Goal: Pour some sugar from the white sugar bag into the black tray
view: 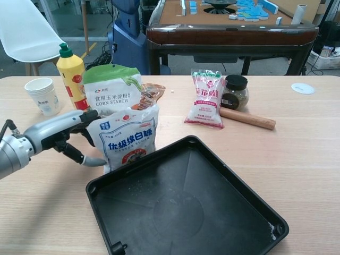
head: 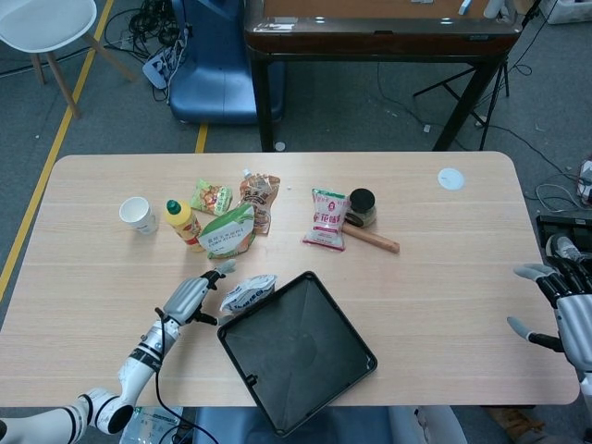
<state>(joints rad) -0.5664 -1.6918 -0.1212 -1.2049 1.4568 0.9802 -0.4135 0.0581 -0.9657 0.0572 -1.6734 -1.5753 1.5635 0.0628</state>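
The left hand (view: 61, 133), fingers spread and holding nothing, reaches beside the upright white sugar bag (view: 127, 137) (standing against the black tray's (view: 234, 196) edge), presumably to grasp it.

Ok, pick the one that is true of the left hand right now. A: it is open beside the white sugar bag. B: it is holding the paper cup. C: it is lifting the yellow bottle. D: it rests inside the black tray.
A: the left hand has its fingers spread right next to the white sugar bag, which stands upright at the rim of the black tray.
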